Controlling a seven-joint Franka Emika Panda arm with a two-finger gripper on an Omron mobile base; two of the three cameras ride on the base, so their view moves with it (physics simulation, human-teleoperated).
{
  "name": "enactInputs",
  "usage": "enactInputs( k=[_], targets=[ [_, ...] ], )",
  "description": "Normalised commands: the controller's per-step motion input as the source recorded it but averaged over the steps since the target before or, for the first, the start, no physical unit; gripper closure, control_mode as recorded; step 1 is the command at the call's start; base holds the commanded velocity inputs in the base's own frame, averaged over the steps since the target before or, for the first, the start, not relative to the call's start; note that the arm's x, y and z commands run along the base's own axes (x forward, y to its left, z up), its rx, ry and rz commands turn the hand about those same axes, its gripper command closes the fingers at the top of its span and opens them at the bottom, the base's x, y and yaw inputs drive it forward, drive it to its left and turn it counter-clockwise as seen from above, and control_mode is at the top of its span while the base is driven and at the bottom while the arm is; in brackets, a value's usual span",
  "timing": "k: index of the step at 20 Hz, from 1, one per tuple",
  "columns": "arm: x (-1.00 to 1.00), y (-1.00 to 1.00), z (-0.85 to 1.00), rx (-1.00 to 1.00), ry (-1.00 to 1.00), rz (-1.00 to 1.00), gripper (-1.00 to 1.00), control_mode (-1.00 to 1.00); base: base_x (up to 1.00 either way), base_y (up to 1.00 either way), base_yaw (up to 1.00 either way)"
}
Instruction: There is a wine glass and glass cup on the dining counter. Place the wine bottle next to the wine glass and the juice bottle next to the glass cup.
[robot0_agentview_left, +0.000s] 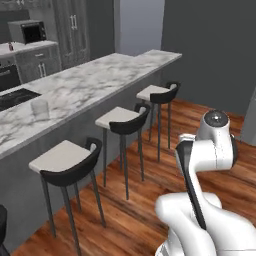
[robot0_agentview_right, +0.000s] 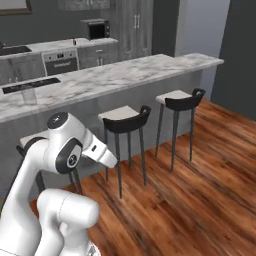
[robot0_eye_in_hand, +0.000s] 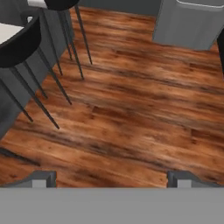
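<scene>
Gripper (robot0_eye_in_hand: 112, 179) jaws wide apart, nothing btwn them, pointing down at wood floor (robot0_eye_in_hand: 144, 113) near stools (robot0_agentview_left: 67, 165). Glass cup (robot0_agentview_left: 40, 108) upright on dining counter (robot0_agentview_left: 100, 82).

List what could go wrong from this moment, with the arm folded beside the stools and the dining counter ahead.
1. The glass cup is faint against the marble dining counter and could be misjudged or knocked during a placement.
2. The stools line the counter's near side, so the base or arm could clip one while approaching.
3. The open gripper holds nothing and faces the wooden floor; neither bottle has been fetched yet.
</scene>
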Motion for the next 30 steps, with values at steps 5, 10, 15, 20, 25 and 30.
enactInputs(
  k=[5,10,15,20,25,30],
  targets=[
    [0.00,0.00,0.00,0.00,0.00,0.00,-1.00,1.00,0.07,-0.49,-0.05],
    [0.00,0.00,0.00,0.00,0.00,0.00,-1.00,1.00,0.33,-0.51,0.23],
    [0.00,0.00,0.00,0.00,0.00,0.00,-1.00,1.00,0.41,-0.48,0.28],
    [0.00,0.00,0.00,0.00,0.00,0.00,-1.00,1.00,0.47,-0.47,0.26],
    [0.00,0.00,0.00,0.00,0.00,0.00,-1.00,1.00,0.44,-0.48,0.26],
    [0.00,0.00,0.00,0.00,0.00,0.00,-1.00,1.00,0.32,-0.54,0.24]
  ],
)
